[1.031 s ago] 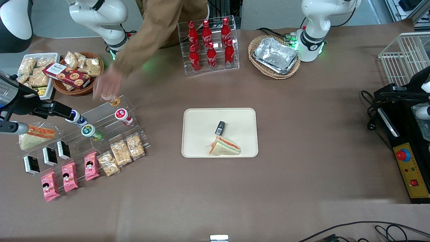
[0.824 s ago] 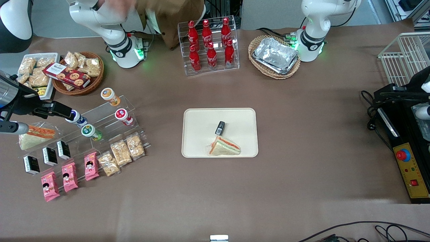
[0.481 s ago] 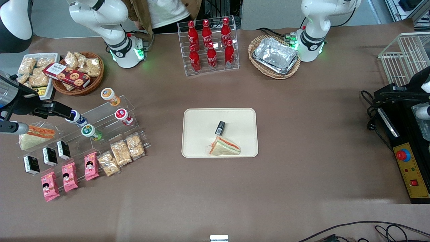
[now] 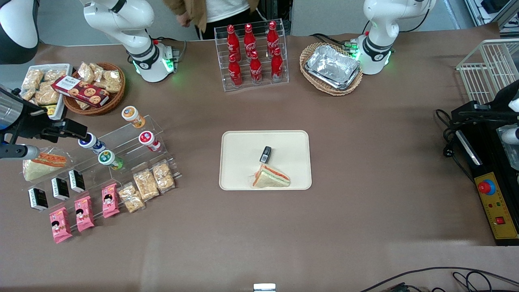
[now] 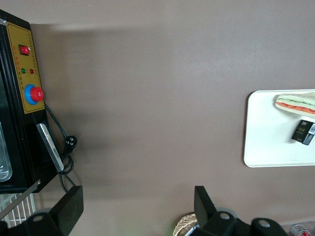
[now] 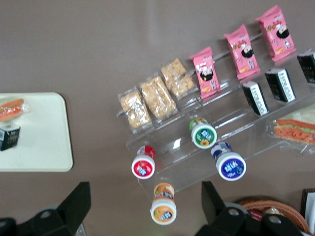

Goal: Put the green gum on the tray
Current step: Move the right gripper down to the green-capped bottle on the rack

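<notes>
The green gum (image 4: 107, 159) lies on the clear stepped rack (image 4: 121, 140), its green-and-white lid (image 6: 203, 133) facing up, between the blue-lidded bottle (image 4: 90, 142) and the snack packs. The cream tray (image 4: 243, 146) sits mid-table holding a sandwich (image 4: 271, 177) and a small black box (image 4: 265, 154). My gripper (image 4: 79, 132) hangs open and empty high above the rack, over the blue-lidded bottle. In the right wrist view its fingers (image 6: 76, 199) stand wide apart around the orange-lidded bottle (image 6: 164, 207), well above it.
A red-lidded bottle (image 4: 148, 140) and an orange one (image 4: 131, 115) share the rack with pink packs (image 4: 83, 213) and black boxes (image 4: 61, 188). A cola rack (image 4: 253, 52), a foil-tray basket (image 4: 332, 69) and a snack basket (image 4: 95, 87) line the table edge farthest from the camera.
A person's hand set the orange-lidded bottle on the rack and drew back away from the table. My gripper shifted slightly; the green gum has not moved.
</notes>
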`<state>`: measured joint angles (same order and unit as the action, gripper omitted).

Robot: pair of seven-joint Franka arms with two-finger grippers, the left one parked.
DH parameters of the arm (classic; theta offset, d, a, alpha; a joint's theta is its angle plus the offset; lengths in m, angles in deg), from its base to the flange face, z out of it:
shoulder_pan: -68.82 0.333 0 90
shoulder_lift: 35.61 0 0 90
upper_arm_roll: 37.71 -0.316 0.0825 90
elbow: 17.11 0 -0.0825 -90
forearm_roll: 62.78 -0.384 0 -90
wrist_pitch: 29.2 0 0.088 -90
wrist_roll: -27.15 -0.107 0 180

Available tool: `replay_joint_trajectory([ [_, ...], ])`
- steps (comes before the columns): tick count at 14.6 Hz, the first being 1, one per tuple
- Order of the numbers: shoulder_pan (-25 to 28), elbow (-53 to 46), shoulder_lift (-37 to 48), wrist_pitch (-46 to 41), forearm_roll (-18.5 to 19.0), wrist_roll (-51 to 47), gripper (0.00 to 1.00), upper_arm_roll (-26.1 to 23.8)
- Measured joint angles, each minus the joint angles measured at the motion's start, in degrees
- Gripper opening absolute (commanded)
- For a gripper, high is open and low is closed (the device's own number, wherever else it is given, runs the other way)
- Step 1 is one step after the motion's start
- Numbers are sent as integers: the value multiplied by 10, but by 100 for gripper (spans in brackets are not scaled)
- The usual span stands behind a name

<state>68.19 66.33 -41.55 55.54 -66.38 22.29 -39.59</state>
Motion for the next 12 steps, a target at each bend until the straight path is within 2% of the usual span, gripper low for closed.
replay_joint_trajectory([
  [5, 0, 57, 36, -14, 0, 6, 100, 1],
  [8, 0, 134, 74, 25, 1, 22, 100, 2],
  [12, -7, 216, 83, 88, 2, 104, 100, 22],
])
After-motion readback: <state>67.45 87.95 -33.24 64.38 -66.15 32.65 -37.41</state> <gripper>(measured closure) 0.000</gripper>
